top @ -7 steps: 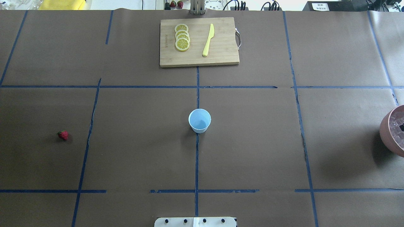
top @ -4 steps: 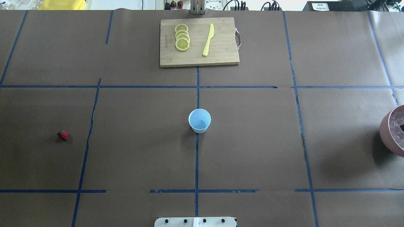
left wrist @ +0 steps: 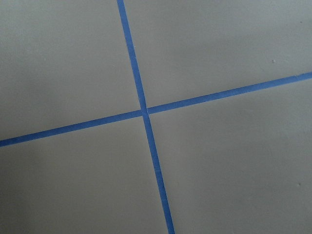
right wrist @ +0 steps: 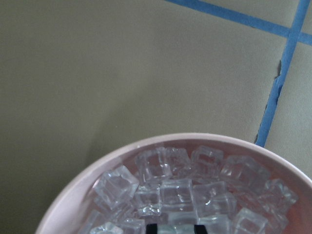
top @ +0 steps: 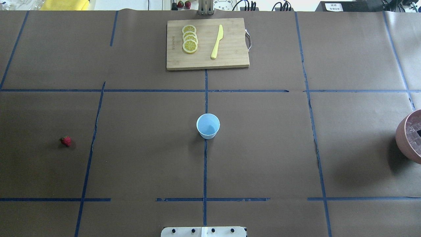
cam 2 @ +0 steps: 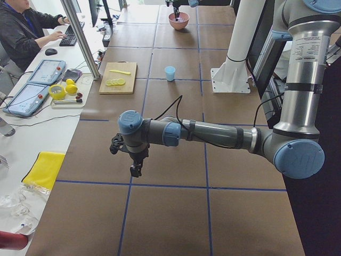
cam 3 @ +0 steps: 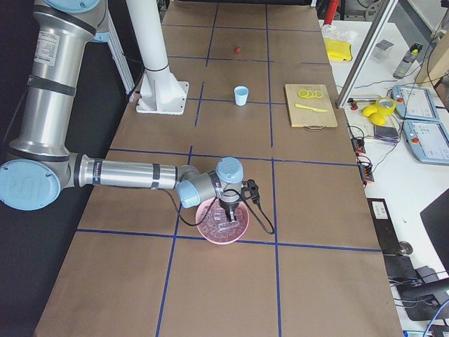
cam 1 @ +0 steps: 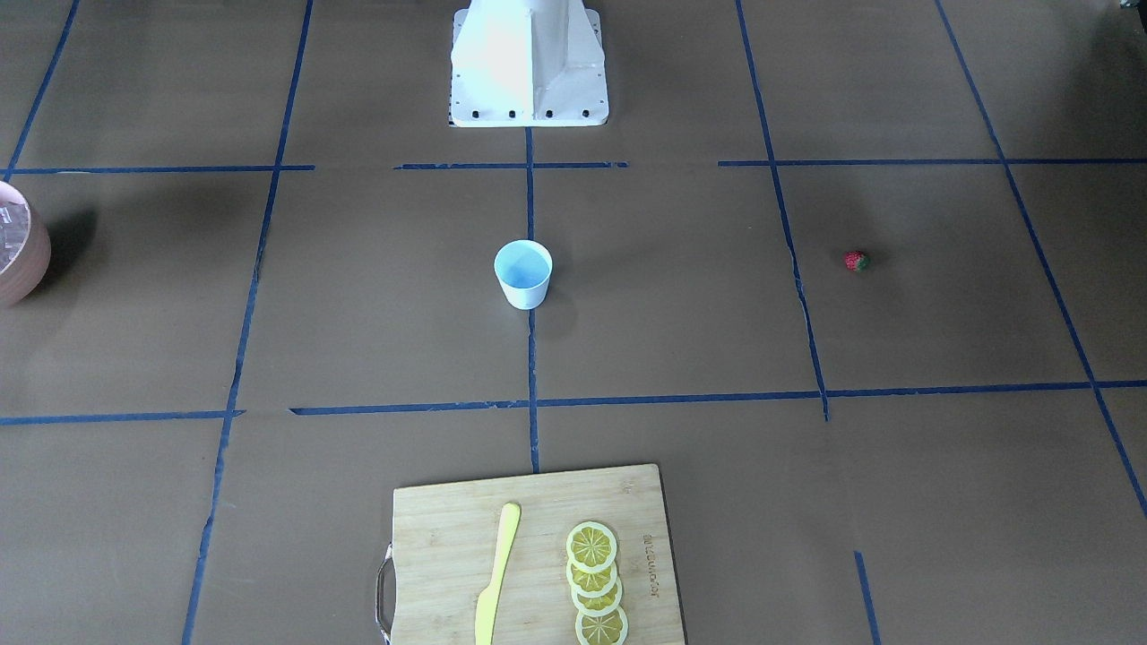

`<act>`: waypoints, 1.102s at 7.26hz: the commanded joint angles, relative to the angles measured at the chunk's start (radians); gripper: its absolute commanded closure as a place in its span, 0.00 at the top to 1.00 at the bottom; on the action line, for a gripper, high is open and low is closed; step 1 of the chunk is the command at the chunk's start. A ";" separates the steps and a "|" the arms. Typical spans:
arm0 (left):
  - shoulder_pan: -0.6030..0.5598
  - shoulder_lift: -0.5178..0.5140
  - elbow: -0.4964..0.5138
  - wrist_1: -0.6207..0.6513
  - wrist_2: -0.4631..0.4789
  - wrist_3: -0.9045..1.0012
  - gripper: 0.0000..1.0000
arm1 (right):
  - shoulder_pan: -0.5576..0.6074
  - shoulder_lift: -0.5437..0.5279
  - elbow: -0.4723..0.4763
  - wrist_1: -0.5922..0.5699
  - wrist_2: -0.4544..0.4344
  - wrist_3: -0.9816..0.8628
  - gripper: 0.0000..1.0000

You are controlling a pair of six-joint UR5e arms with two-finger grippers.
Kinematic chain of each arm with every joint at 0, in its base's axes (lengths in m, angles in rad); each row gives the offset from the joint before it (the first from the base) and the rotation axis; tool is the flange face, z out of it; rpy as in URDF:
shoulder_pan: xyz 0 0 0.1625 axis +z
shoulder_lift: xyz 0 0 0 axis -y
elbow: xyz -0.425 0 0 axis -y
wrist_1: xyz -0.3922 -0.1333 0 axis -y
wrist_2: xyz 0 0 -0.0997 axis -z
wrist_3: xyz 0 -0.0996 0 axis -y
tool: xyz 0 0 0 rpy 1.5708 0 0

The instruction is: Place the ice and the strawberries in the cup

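Observation:
The white cup (top: 208, 126) with a pale blue inside stands empty at the table's middle; it also shows in the front view (cam 1: 523, 273). One tiny strawberry (top: 65, 141) lies far to its left on the paper. The ice (right wrist: 175, 195) fills a pink bowl (top: 405, 138) at the right edge. My right gripper (right wrist: 174, 227) is down in the bowl, its dark fingertips (right wrist: 151, 227) about one cube apart with a cube between them. My left gripper (cam 2: 136, 169) hangs over bare table beyond the strawberry; I cannot tell whether it is open or shut.
A wooden cutting board (top: 230, 59) with lemon slices (top: 189, 39) and a yellow knife (top: 217, 42) lies at the far middle. The robot base (cam 1: 529, 63) stands in front of the cup. Blue tape lines cross the brown paper. An operator (cam 2: 24, 32) sits beside the table.

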 commanded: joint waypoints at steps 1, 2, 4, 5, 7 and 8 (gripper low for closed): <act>0.000 -0.001 -0.002 0.000 -0.015 -0.003 1.00 | 0.041 0.006 0.069 -0.079 0.073 0.000 0.00; 0.000 -0.001 -0.002 0.000 -0.038 -0.005 1.00 | 0.052 0.012 0.164 -0.195 0.074 0.000 0.00; 0.000 -0.002 0.000 0.000 -0.037 -0.006 1.00 | 0.048 0.194 0.293 -0.509 0.074 0.002 0.00; 0.000 -0.002 0.001 0.000 -0.037 -0.006 1.00 | 0.029 0.327 0.297 -0.649 0.066 0.008 0.00; 0.002 -0.004 0.003 0.000 -0.032 -0.002 1.00 | -0.061 0.513 0.295 -0.764 0.069 0.099 0.01; 0.002 -0.005 0.003 0.000 -0.031 -0.003 1.00 | -0.164 0.597 0.292 -0.764 0.060 0.279 0.01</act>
